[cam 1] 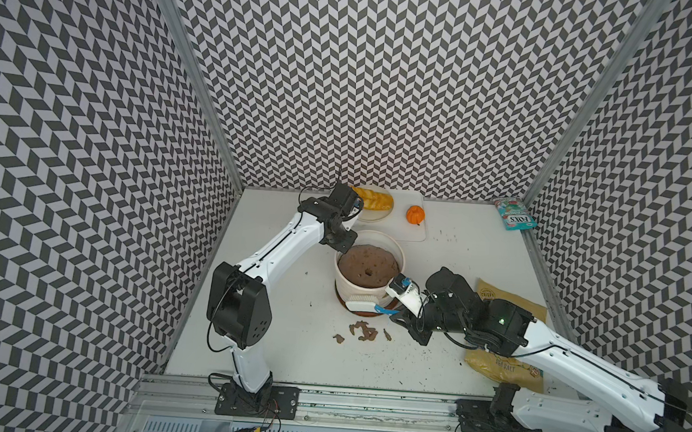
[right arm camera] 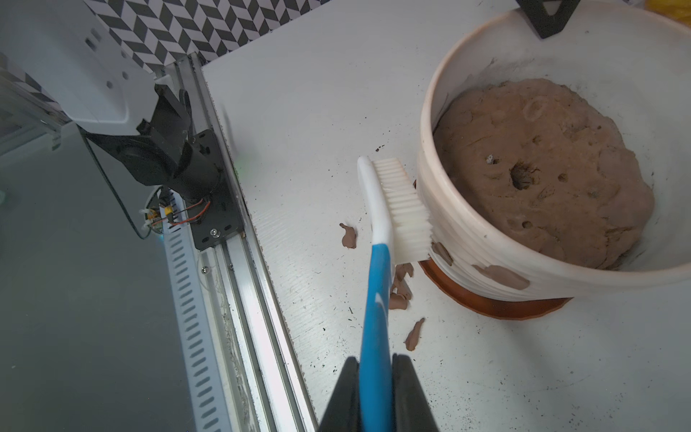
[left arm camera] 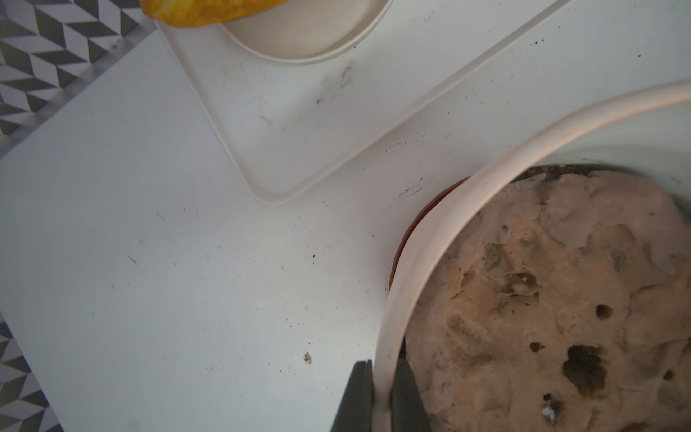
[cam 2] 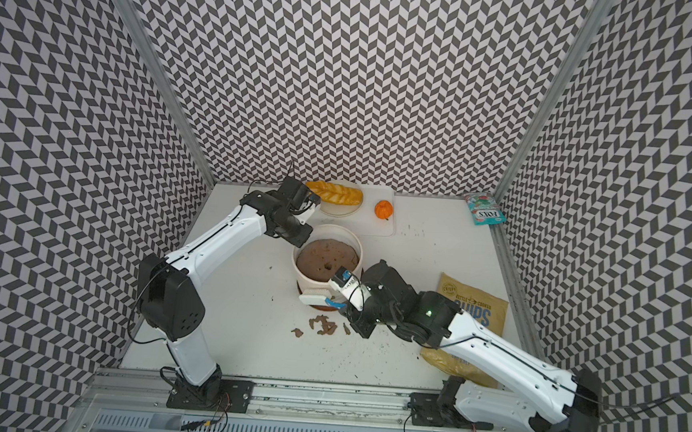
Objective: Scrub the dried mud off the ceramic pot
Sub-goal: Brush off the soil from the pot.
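The ceramic pot [cam 1: 376, 238] [cam 2: 335, 229] is white and ribbed and stands mid-table on a brown saucer [right arm camera: 497, 307]. My left gripper [left arm camera: 382, 368] [cam 1: 344, 248] is shut on the pot's rim [left arm camera: 448, 209] at its far left. My right gripper [right arm camera: 375, 361] [cam 1: 396, 314] is shut on the blue handle of a white brush [right arm camera: 402, 202] [cam 1: 361, 305]. The bristles press against the near wall of the pot [right arm camera: 486, 262]. Dried mud [right arm camera: 501, 277] sticks to that wall in brown blotches beside the bristles. Loose flakes [cam 1: 363, 332] [cam 2: 322, 325] [right arm camera: 414, 334] lie on the table in front.
A brown soil mass [cam 1: 368, 266] fills the pot. Behind it a cutting board [cam 1: 410, 232] carries a plate [cam 1: 371, 216] with yellow bread and an orange fruit [cam 1: 415, 215]. A sweets packet [cam 1: 515, 214] lies back right. A chips bag [cam 1: 509, 301] lies under my right arm.
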Action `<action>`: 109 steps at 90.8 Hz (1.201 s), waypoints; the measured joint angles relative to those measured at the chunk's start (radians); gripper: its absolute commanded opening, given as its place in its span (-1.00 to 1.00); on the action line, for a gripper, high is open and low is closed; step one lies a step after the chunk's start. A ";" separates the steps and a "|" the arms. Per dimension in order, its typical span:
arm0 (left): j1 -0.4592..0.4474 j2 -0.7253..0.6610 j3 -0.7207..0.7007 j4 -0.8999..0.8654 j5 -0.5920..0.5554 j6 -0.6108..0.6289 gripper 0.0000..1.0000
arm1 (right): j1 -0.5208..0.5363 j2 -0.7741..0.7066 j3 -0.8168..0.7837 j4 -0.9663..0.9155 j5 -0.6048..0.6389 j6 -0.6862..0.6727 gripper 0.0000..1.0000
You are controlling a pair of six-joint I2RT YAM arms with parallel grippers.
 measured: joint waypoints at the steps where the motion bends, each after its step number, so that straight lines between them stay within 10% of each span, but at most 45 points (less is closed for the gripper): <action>1: 0.001 0.001 0.000 0.003 0.003 0.008 -0.82 | -0.003 0.004 0.000 0.000 0.000 -0.006 -1.00; 109: 0.016 0.025 0.006 0.086 0.076 0.153 -0.72 | -0.134 0.140 -0.137 0.098 -0.112 0.018 -1.00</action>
